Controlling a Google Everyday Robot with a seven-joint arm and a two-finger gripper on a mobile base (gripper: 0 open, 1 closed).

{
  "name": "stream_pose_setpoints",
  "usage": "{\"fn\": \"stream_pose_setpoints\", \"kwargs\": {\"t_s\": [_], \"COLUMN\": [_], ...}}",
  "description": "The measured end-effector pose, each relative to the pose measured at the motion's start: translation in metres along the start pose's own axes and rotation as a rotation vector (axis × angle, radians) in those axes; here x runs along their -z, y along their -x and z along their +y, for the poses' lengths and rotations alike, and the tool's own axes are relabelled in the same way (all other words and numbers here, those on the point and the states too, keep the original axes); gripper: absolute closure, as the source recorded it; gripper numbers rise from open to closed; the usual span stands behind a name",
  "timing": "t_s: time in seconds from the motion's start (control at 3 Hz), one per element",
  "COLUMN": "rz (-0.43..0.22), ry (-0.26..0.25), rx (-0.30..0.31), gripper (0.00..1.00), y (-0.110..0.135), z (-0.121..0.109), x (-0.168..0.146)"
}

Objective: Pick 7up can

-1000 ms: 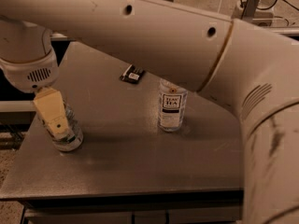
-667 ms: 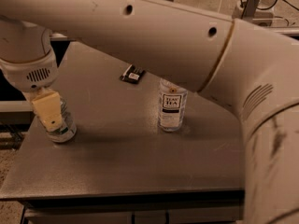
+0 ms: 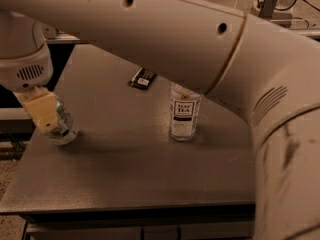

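The 7up can (image 3: 67, 126), small and silvery, is at the left edge of the grey table (image 3: 150, 184). It leans to the left, with its base just above the table top. My gripper (image 3: 55, 126) hangs from the white wrist at the upper left and is shut on the can. One yellowish finger (image 3: 42, 114) covers the can's left side; the other finger is hidden behind the can.
A clear tea bottle (image 3: 184, 115) with a white label stands upright mid-table. A small black flat packet (image 3: 142, 78) lies behind it. My thick white arm (image 3: 210, 39) spans the top and right of the view. The table's front edge (image 3: 125, 206) is near.
The gripper and the can have moved together up and to the left, and the can has tilted. The bottle and the packet have not moved.
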State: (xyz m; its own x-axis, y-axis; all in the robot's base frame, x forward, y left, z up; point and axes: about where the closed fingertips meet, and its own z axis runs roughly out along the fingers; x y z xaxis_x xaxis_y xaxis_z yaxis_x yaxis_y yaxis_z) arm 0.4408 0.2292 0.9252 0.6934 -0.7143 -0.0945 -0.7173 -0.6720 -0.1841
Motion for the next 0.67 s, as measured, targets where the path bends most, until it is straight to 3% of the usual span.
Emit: {"fn": "stream_pose_setpoints", "kwargs": {"t_s": [0.33, 0.67], "rz": [0.006, 0.004], "ry": [-0.041, -0.045], "rx": [0.029, 0.029], "gripper": [1.00, 1.00], "y": [0.0116, 0.0121], "z": [-0.0226, -0.0236], "x": [0.0300, 0.0295]}}
